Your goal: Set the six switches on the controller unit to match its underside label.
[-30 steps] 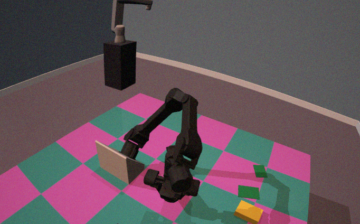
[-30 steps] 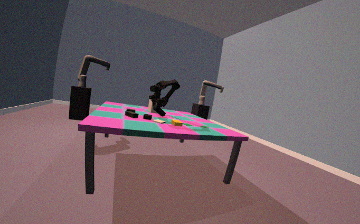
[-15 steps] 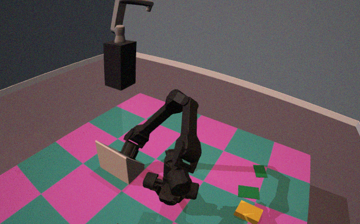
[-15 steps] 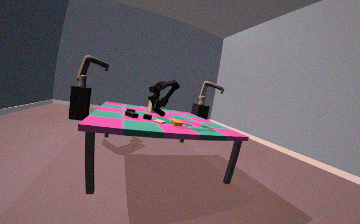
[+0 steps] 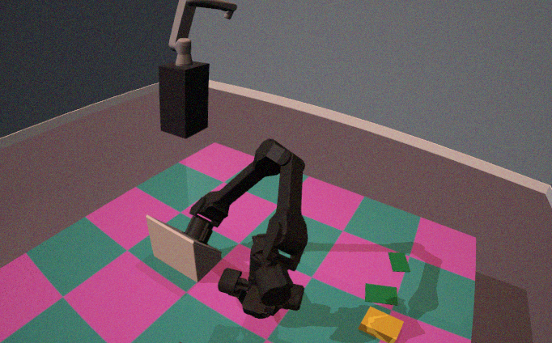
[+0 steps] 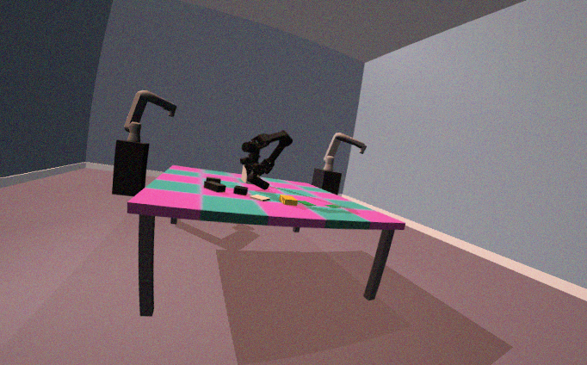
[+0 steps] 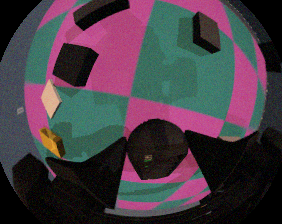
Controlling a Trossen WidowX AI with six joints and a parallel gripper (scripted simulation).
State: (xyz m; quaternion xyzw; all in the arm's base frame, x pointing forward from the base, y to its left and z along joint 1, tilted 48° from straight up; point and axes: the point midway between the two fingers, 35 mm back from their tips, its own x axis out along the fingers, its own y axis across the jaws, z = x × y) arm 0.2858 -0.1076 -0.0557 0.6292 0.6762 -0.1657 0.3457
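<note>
A dark box-like part point(image 7: 159, 142), apparently the controller unit, sits between my fingertips in the wrist view. Its face carries a small patch of light and green marks, too small to read. My gripper point(image 5: 265, 300) point(image 7: 156, 137) stands wide and appears shut on the unit, with a fingertip against each side. It points down beyond the front of the beige panel, above the checkered bench point(image 5: 121, 278) point(image 6: 232, 205). In the top view the arm hides the unit. The switch positions and the underside label cannot be made out in any view.
The beige panel point(image 5: 171, 251) point(image 6: 244, 174) stands upright by the arm's base. Dark blocks point(image 7: 74, 65) point(image 7: 101, 12) point(image 7: 206, 32), a pale plate point(image 7: 51, 99) point(image 6: 260, 197) and a yellow block point(image 5: 384, 321) point(image 6: 288, 200) point(image 7: 52, 142) lie around. Two green plates point(image 5: 380, 294) point(image 5: 399, 261) lie behind the yellow block.
</note>
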